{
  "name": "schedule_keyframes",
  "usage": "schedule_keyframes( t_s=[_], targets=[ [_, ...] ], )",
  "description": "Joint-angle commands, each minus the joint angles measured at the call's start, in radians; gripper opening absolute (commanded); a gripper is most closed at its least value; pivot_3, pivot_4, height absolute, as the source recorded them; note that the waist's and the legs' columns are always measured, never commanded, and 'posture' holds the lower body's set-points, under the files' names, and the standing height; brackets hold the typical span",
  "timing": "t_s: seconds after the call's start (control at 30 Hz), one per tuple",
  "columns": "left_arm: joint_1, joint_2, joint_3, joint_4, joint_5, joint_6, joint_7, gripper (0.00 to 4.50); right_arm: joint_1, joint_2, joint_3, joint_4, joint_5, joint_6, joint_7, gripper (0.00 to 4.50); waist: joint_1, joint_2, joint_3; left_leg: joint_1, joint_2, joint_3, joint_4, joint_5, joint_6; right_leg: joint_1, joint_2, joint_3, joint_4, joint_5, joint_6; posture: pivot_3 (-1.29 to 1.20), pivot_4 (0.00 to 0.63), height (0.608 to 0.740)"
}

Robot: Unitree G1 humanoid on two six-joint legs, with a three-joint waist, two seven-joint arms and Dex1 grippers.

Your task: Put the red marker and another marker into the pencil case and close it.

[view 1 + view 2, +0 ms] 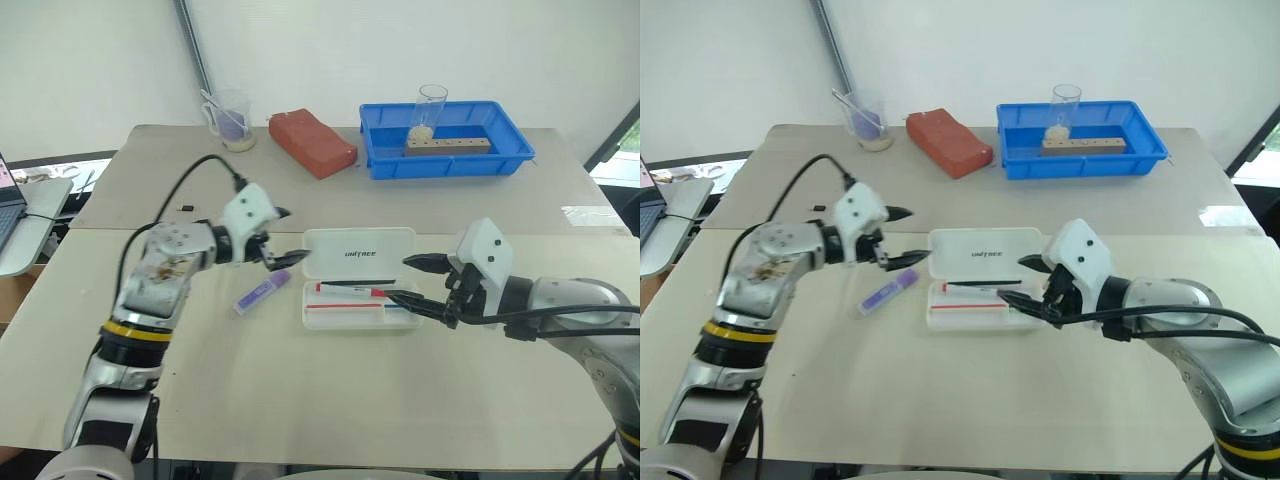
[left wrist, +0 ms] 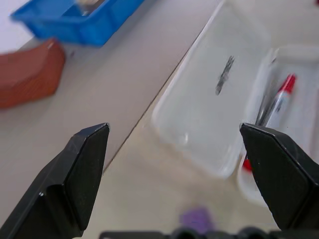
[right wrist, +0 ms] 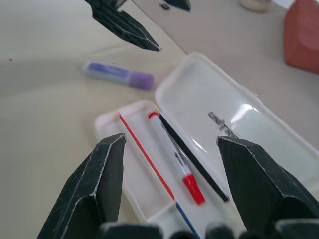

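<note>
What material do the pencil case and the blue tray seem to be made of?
The pencil case: probably thin translucent white plastic, glossy, since the table shows faintly through its open lid. The blue tray: likely opaque moulded plastic, smooth, with a uniform colour and a rolled rim.

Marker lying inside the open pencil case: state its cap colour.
Red cap on the slim white-barrelled marker; clearest in the right wrist view.
</note>
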Motion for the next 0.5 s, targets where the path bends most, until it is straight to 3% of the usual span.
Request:
schedule_keyframes(
  t_s=[0.03,0.3,0.4,0.5],
  targets=[
    [0.096,0.023,0.031,-0.036,-0.013,0.051,0.037,4.44,-0.091,0.019,0.041,-0.009,0.040,0.009,0.016,3.26,0.002,0.001,-0.001,0.000,0.000,0.000,0.000,0.000,0.000,0.000,0.000,0.000,0.000,0.000,0.000,0.00,0.150,0.740],
    [0.265,-0.005,0.003,-0.030,0.000,0.041,0.104,4.44,-0.206,0.030,0.104,0.019,0.045,0.016,0.052,3.26,0.024,-0.005,-0.001,0.000,-0.001,0.001,0.001,0.000,0.000,-0.001,-0.005,-0.004,-0.001,0.000,-0.001,0.00,0.150,0.740],
    [0.272,-0.002,-0.001,-0.008,0.003,0.019,0.110,3.56,-0.207,0.023,0.109,0.021,0.037,0.012,0.057,3.26,0.021,-0.004,-0.001,0.001,-0.001,0.001,0.000,0.000,0.000,-0.001,-0.005,-0.003,-0.001,0.000,-0.002,0.00,0.150,0.740],
    [0.273,0.005,0.003,-0.003,-0.002,0.015,0.108,2.16,-0.195,0.016,0.108,0.024,0.027,0.003,0.060,3.26,0.017,-0.004,-0.001,0.000,0.000,0.001,0.000,0.000,0.000,0.000,-0.004,-0.003,0.000,0.000,-0.002,0.00,0.150,0.740]
  ],
)
